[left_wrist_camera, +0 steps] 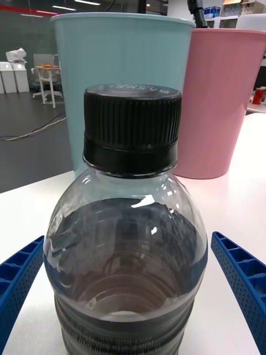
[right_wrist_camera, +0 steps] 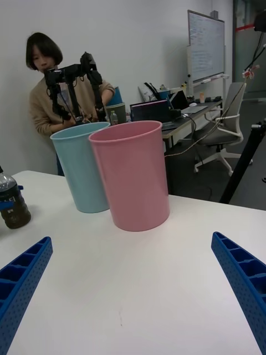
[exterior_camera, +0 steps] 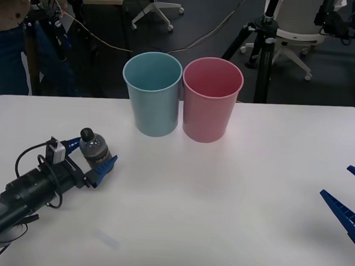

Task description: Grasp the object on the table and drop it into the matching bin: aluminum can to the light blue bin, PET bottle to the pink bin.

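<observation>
The left pincer (exterior_camera: 94,156) is straddling the upright PET bottle (exterior_camera: 94,148) on the desk (exterior_camera: 221,201), fingers spread ready to clamp, while the right pincer (exterior_camera: 347,198) is waiting spread near the desk's edge.

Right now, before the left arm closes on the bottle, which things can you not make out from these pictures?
- Bottle base: cut off by the left wrist view's lower edge.
- Contact between the left gripper fingers and the bottle: they flank it in the front view, apart at the left wrist view's corners; touching cannot be told.
- Insides of the pink bin and light blue bin: their walls hide the bottoms.
- Right gripper: open, arm cut off by the front view's edge.
</observation>
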Motion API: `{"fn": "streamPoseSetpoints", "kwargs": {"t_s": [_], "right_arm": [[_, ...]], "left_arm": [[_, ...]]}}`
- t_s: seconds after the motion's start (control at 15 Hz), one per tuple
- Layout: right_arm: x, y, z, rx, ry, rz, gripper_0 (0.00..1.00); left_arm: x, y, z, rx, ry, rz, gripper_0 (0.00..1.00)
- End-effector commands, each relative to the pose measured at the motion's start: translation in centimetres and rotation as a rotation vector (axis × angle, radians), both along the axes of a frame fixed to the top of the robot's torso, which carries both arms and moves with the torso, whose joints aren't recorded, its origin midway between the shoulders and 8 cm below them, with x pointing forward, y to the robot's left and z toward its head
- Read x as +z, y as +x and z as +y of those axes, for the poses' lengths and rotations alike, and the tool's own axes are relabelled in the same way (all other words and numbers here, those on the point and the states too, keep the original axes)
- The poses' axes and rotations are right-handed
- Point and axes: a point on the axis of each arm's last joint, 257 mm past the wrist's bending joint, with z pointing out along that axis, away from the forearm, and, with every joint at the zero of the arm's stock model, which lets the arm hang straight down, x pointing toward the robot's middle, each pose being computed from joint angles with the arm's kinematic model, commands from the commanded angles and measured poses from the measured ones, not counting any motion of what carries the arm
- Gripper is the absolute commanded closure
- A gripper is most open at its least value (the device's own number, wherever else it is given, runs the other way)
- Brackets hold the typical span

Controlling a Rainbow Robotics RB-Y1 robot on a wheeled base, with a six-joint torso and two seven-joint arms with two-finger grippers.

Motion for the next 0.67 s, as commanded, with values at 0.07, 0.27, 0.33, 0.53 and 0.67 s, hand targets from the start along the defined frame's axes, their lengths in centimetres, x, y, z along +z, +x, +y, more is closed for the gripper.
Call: {"fn": "streamPoseSetpoints", "kwargs": {"t_s": [0.07,0.27,0.33,0.53,0.67], "right_arm": [[0.0,0.0,0.0,0.0,0.0,0.0,0.0],[0.0,0.0,0.0,0.0,0.0,0.0,0.0],[0.0,0.0,0.0,0.0,0.0,0.0,0.0],[0.0,0.0,0.0,0.0,0.0,0.0,0.0],[0.0,0.0,0.0,0.0,0.0,0.0,0.0]], "left_arm": [[0.03,0.04,-0.26,-0.006,0.003,-0.001,0.0],[-0.05,0.21,-0.52,-0.007,0.006,0.002,0.0],[-0.06,0.26,-0.68,-0.008,0.007,0.001,0.0],[-0.09,0.31,-0.7,-0.009,0.012,0.001,1.0],[-0.09,0.31,-0.7,-0.009,0.012,0.001,1.0]]}}
